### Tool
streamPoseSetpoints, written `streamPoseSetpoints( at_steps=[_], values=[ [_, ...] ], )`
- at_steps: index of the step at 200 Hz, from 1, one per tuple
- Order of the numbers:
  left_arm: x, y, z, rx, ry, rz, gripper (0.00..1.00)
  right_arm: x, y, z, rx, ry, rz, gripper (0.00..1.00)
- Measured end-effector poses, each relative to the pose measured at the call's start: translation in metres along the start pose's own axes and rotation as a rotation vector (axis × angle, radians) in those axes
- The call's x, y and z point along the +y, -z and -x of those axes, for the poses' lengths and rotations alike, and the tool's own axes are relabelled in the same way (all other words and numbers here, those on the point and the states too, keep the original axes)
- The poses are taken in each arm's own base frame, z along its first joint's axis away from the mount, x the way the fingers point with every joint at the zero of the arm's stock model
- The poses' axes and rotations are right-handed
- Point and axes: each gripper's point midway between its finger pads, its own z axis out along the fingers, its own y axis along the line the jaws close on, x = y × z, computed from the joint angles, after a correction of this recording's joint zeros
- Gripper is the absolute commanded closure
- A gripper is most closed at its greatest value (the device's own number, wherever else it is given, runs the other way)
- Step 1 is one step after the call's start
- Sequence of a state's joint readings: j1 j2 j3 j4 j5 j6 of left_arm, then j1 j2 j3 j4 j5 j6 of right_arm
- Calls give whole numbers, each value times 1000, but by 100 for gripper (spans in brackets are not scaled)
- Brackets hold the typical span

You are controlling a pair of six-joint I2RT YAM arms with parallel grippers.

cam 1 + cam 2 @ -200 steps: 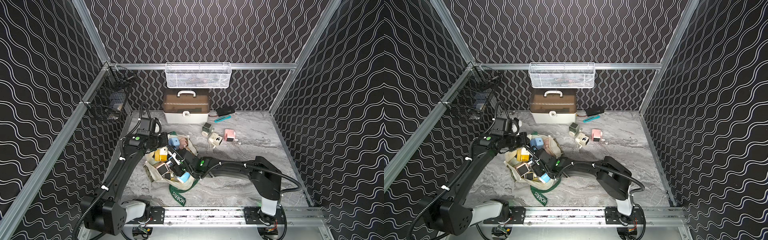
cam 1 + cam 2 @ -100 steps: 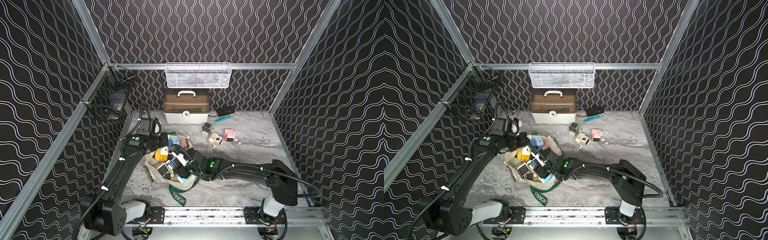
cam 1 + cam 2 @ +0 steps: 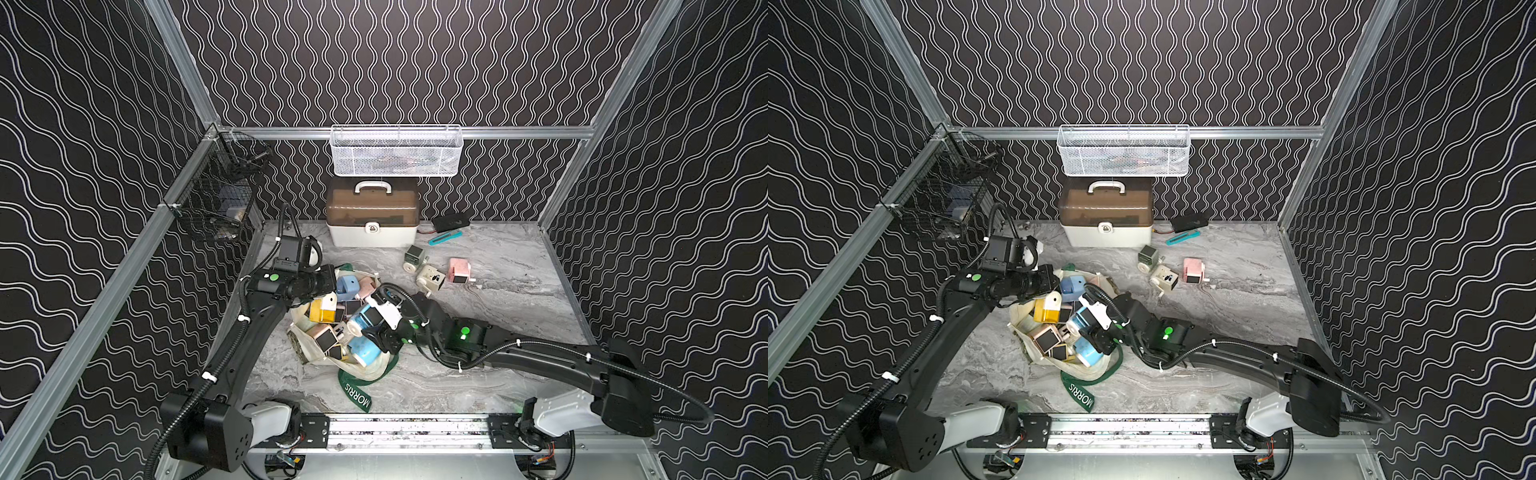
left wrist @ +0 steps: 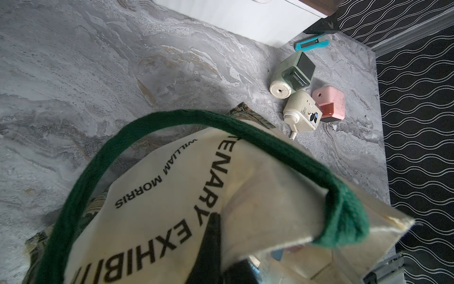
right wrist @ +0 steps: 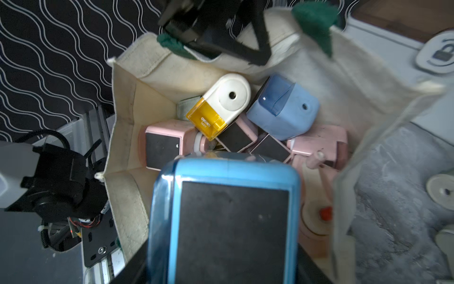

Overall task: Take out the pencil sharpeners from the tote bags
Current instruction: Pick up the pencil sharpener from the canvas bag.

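Note:
The cream tote bag [image 3: 307,347] [image 3: 1025,349] with dark green straps lies open on the table. It holds several pencil sharpeners: yellow [image 3: 322,309], light blue [image 3: 347,287], pink [image 3: 322,337]. My left gripper [image 3: 330,289] [image 4: 216,233] is shut on the bag's far rim, holding the mouth open. At the bag's mouth my right gripper [image 3: 370,328] [image 5: 223,258] is shut on a light blue sharpener [image 3: 360,322] [image 5: 226,216] with a dark panel. Pale green [image 3: 413,257], cream [image 3: 430,277] and pink [image 3: 459,270] sharpeners lie out on the table.
A white-and-brown case [image 3: 372,218] stands at the back. Beside it lie a teal stick tool [image 3: 444,237] and a black device [image 3: 451,220]. A white mesh basket [image 3: 395,151] hangs on the back wall, a black wire basket [image 3: 216,203] on the left wall.
My right arm's elbow has swung out to the right, and its gripper has drawn back and up from deep in the bag with the light blue sharpener. The left arm has stayed put.

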State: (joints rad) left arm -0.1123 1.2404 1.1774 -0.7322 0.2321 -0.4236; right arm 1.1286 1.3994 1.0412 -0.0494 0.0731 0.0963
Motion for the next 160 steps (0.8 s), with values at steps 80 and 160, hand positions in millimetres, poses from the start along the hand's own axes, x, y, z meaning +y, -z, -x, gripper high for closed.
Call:
streamPoseSetpoints(
  at_steps=[80, 160],
  values=[
    [-5, 0, -3, 15, 1, -29, 100, -97, 43, 17, -166, -232, -213, 55],
    [-16, 0, -6, 34, -4, -93, 100, -159, 60, 11, -245, -435, -302, 57]
  ],
)
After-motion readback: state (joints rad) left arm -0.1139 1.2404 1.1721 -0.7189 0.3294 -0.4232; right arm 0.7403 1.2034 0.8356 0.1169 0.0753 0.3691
